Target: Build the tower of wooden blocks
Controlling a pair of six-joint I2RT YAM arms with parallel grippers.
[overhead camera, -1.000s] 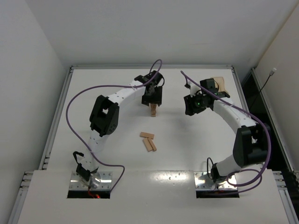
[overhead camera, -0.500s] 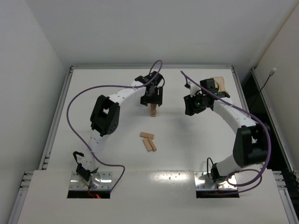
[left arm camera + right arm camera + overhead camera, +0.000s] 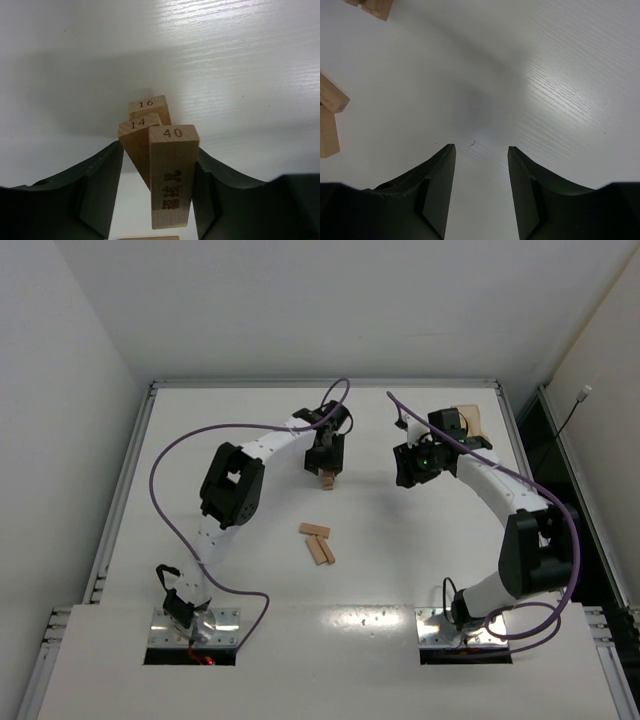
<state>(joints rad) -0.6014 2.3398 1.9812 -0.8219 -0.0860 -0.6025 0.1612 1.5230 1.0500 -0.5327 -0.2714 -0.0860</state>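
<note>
The left hand (image 3: 159, 150) is clamped around the tower (image 3: 326, 481), far out on the counter (image 3: 420, 560). One finger presses plank 14 (image 3: 140, 124) and the other plank 40 (image 3: 172, 180), whose long axis runs along the fingers, not across them. The right hand (image 3: 481, 147) hangs apart and empty to the tower's right. The spare planks (image 3: 317, 542) lie toward the bases, nearer the left hand.

Top cam: fixed high behind arm bases (image 3: 190, 625), angled down over whole table (image 3: 420, 570). L wrist cam: v. close, facing wood blocks (image 3: 172, 175) end-on. R wrist cam: low, tilted at table, blocks at left edge. Shared w/ top: blocks, table.
</note>
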